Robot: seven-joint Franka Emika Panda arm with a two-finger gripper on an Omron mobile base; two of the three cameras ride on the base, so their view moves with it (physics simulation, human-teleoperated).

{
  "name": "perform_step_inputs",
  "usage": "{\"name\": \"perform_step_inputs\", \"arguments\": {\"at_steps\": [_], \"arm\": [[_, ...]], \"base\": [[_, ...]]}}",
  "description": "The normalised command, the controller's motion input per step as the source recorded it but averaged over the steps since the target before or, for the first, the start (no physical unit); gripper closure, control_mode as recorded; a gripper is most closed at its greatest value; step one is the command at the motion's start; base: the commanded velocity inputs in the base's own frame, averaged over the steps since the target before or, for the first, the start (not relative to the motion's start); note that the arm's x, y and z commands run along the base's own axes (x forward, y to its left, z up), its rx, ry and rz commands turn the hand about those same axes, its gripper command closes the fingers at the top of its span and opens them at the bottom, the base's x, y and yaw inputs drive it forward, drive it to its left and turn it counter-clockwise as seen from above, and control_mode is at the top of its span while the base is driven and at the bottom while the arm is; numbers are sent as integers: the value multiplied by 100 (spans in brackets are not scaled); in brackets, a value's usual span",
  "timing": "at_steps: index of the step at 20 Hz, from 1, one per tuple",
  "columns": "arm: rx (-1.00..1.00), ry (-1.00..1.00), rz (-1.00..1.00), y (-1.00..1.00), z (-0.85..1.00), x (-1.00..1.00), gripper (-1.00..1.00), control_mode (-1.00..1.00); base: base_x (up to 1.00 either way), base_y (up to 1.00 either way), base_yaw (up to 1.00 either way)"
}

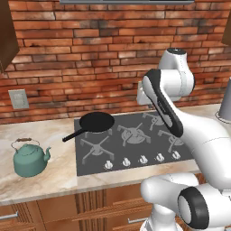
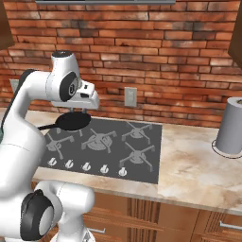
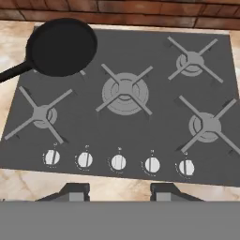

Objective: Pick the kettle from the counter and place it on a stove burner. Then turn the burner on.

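1. I see the kettle (image 1: 30, 158) on the counter (image 1: 54, 180), left of the cooktop (image 1: 135, 149), well apart from it, upright, spout pointing right toward the stove.
2. My gripper (image 3: 119, 191) hangs high over the near edge of the cooktop, above the row of white knobs (image 3: 118, 162). The two finger tips stand apart with nothing between them. Nowhere near the kettle yet.
3. Handling guess: rigid metal body, round and probably slick, so a side pinch on the belly looks poor. If there is water inside I can't tell; it could be heavier than it looks.
4. Best hold, I judge: the brown wooden middle of the arched wire handle, from above. The handle is thin, so the jaws need to close well down. The kettle may swing under that grip.
5. Room: counter around the kettle is bare, with the wall outlet (image 1: 18, 99) behind it. An approach from above looks free.
6. The black frying pan (image 1: 95, 122) sits on the far left burner, its handle sticking out left and near, toward the kettle's path. I'd carry over it or go around on the near side.
7. Open target: the near left stove burner (image 1: 95, 146) is closest to the kettle. The other three bare grates are free too.
8. A grey cylinder (image 2: 232, 126) stands on the counter far right, out of the way.
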Motion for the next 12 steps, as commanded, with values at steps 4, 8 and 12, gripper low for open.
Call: {"name": "perform_step_inputs", "arguments": {"at_steps": [4,8,12], "arm": [[4,0,0,18,0,-6,-100,-100],[8,0,0,54,0,-11,-100,-100],[16,0,0,69,-3,-15,-100,-100]], "base": [[0,0,0],[0,0,0],[0,0,0]]}}
